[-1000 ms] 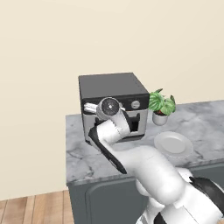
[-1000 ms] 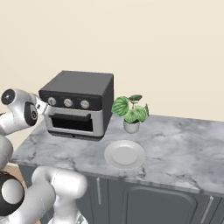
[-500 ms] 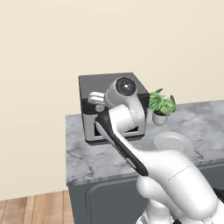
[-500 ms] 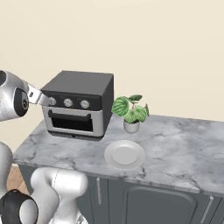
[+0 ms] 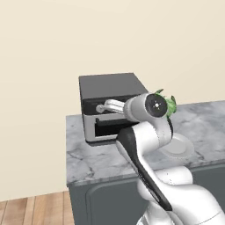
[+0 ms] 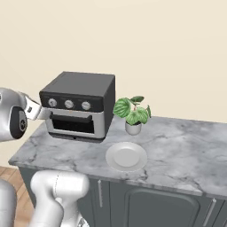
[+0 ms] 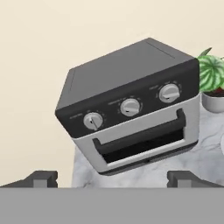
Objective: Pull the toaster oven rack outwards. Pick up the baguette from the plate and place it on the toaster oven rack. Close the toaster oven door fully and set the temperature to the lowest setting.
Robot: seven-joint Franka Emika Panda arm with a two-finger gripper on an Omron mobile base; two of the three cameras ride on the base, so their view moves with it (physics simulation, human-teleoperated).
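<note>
My gripper (image 7: 112, 178) hung back from the toaster oven (image 7: 131, 109), its two dark tips spread wide near the bottom corners of the hand view and holding nothing. Ahead of my fingers and a little above them, the toaster oven door (image 7: 142, 140) stood shut, its dark bar handle (image 7: 138, 131) lying across the top of the window. The three silver knobs (image 7: 130, 106) sat in a row on the black strip above it, all of them beyond my reach and untouched.

From the right base view, my hand (image 6: 37, 111) was just off the oven's left front corner, level with the knob strip and apart from it. Off beyond my right fingertip, past the oven's far side, stood a small potted plant (image 6: 132, 114), and nearer the counter's (image 6: 186, 150) front edge lay the plate (image 6: 127, 156), bare, with no baguette on it.

I judged the job nearly finished. With the plate bare and the door closed, the loaf was most likely inside on the rack, though the dark window gave no way to confirm it. I could not read from the knobs whether the temperature was already at its lowest mark, so that last step was either done or all that was left.
</note>
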